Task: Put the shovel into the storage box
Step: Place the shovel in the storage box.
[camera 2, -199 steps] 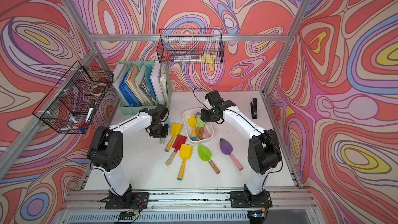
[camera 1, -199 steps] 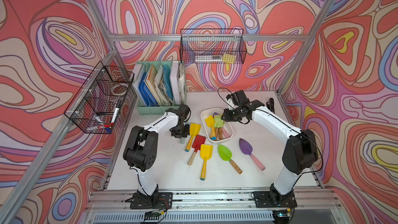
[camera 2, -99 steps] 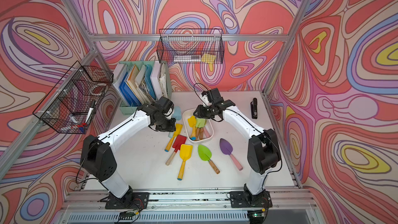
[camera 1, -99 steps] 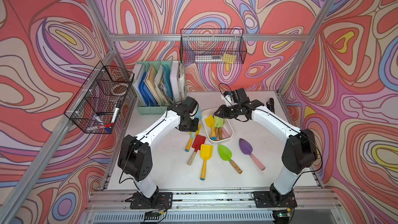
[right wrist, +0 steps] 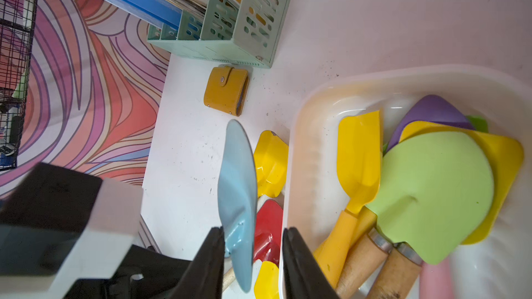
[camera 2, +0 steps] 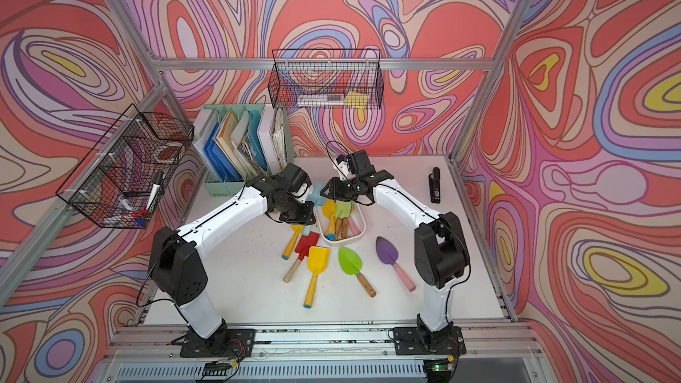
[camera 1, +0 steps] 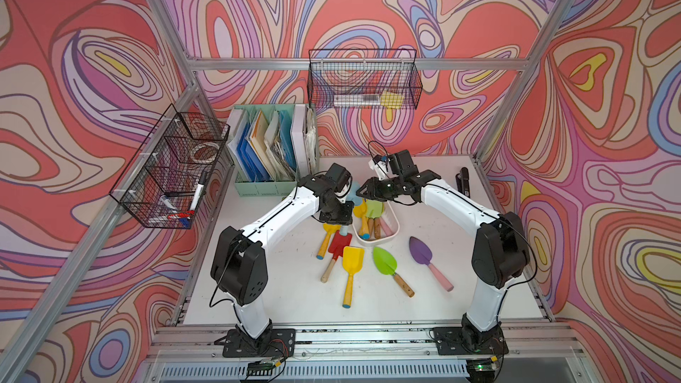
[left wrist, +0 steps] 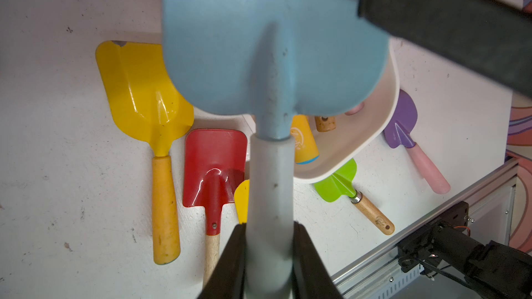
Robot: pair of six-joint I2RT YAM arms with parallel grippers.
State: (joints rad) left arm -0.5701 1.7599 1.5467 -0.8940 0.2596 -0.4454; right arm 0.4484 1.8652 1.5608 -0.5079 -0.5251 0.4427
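My left gripper (left wrist: pixel 269 228) is shut on the grey handle of a light blue shovel (left wrist: pixel 259 38). It holds the shovel in the air by the left edge of the white storage box (camera 1: pixel 394 232), blade toward the right arm. In both top views the blue shovel (camera 1: pixel 354 193) (camera 2: pixel 317 197) hangs between the two grippers. My right gripper (right wrist: pixel 253 232) is open. The blue blade (right wrist: pixel 237 182) stands edge-on between its jaws, against one finger and apart from the other. The storage box (right wrist: pixel 316 90) holds several shovels: yellow, green and purple.
Several shovels lie on the table in front of the box: orange-handled yellow (camera 1: pixel 326 237), red (camera 1: pixel 337 252), yellow (camera 1: pixel 352 267), green (camera 1: pixel 387 263), purple (camera 1: pixel 423 256). A mint-green file organizer (camera 1: pixel 272 149), a mustard wallet (right wrist: pixel 226 90), a black stapler (camera 1: pixel 465 182) and two wire baskets (camera 1: pixel 363 79) (camera 1: pixel 169 167) stand around.
My left arm has lifted the blue shovel off the table and carried it back and right toward the box. The right gripper has swung left to the blade and its jaws have widened.
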